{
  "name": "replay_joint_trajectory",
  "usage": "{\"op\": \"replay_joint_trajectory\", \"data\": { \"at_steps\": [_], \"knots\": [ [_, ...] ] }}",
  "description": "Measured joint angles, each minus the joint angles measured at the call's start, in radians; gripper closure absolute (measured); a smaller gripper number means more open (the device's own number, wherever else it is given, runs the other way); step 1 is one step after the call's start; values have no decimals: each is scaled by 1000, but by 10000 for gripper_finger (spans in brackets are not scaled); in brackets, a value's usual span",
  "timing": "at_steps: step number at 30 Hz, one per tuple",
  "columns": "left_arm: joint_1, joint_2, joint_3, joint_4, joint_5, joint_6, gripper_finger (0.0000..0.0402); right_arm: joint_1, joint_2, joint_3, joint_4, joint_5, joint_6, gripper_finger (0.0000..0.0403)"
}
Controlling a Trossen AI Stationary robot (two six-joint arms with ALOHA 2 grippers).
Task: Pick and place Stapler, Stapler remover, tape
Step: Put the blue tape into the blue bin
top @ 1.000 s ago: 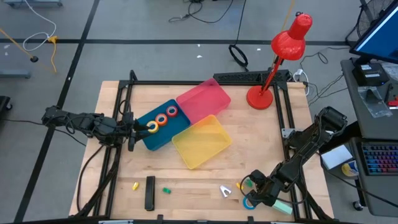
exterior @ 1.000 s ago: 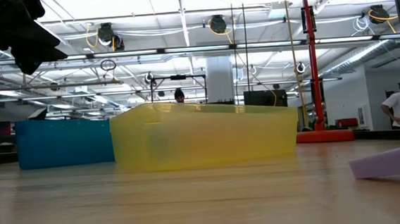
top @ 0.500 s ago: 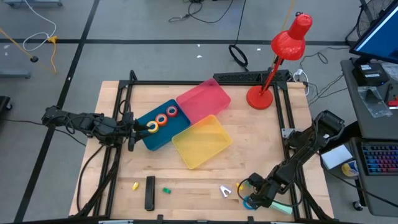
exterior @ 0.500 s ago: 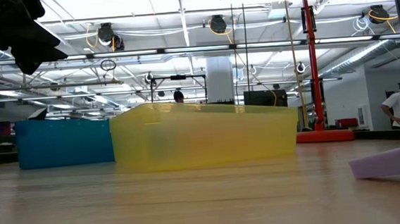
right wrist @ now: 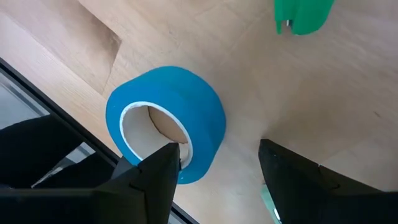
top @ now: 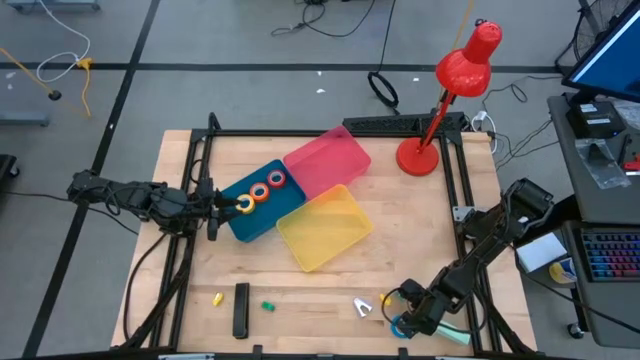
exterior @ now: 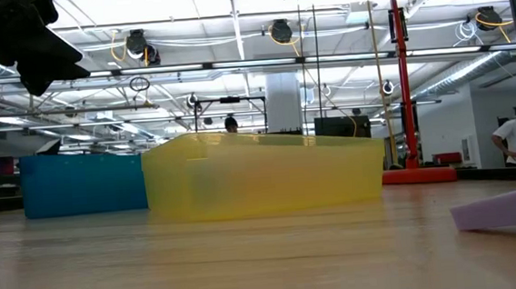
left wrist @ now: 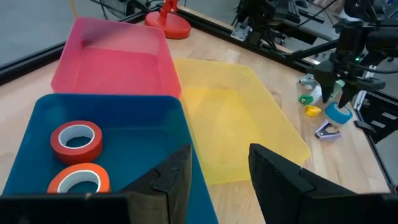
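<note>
The blue tape roll (right wrist: 165, 121) lies on the wood near the table's front right corner (top: 400, 326). My right gripper (right wrist: 216, 152) hangs open over it, pointing steeply down, with one finger at the roll's pale core and the other outside its wall. Red (left wrist: 76, 140) and orange (left wrist: 78, 180) rolls lie in the blue bin (top: 262, 200), and a yellow roll (top: 243, 204) sits at that bin's left end. My left gripper (left wrist: 221, 152) waits open over that end. A black stapler (top: 241, 310) and a purple staple remover (top: 362, 307) lie along the front edge. My right gripper has one finger (right wrist: 158, 165) at the rim of the blue roll's core (right wrist: 152, 124), coming from above. I cannot tell whether it touches the roll. The roll rests on the table.
A yellow bin (top: 323, 228) and a pink bin (top: 328, 160) stand beside the blue one at mid-table. A red desk lamp (top: 440, 100) stands at the far right. Small green (top: 268, 305) and yellow (top: 217, 298) removers lie near the stapler, and two more (left wrist: 308, 104) lie by the blue roll.
My right gripper has sunk a little toward the blue roll, staying open. The roll has not moved.
</note>
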Motion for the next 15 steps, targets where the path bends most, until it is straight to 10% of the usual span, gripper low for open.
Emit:
{"op": "replay_joint_trajectory", "data": {
  "at_steps": [15],
  "knots": [
    [0, 0, 0, 0, 0, -31, 243, -7, 3, -2, -90, 19, 57, 267]
  ]
}}
